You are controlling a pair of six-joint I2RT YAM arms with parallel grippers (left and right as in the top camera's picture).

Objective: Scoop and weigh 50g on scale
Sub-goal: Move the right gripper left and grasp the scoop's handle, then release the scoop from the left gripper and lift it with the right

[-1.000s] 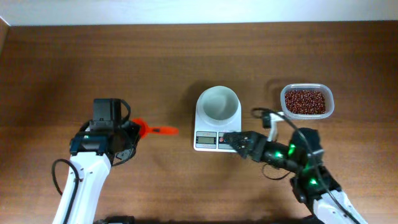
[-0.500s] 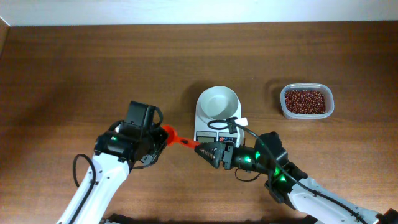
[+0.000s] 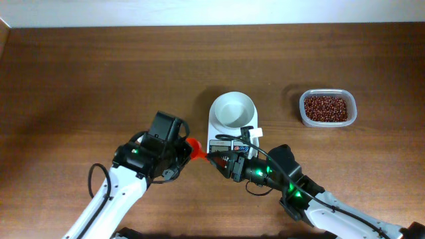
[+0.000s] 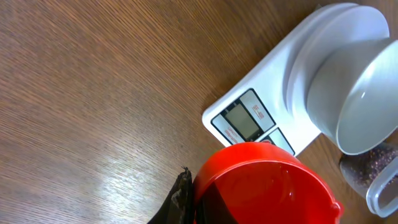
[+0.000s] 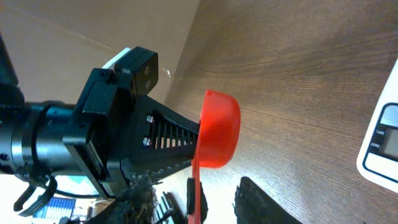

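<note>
My right gripper point(image 3: 218, 160) straddles the handle of the orange-red plastic scoop point(image 5: 217, 130), jaws apart. I should close squarely before my left gripper point(image 3: 180, 151), clamped on its empty cup, releases. Just beside stands the white digital scale point(image 3: 222, 147), its white round bowl point(image 3: 233, 109) empty. The dark reddish-brown beans point(image 3: 325, 107) sit in the clear plastic tub point(image 3: 354, 109), well apart.

Left pincer point(image 3: 188, 150) clamped, right pincer point(image 3: 215, 159) parted, nearly touching.

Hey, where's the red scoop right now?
In the overhead view the scoop is low at centre, just left of the scale display, its cup gripped by the left pincer and its handle pointing into the right pincer.
</note>
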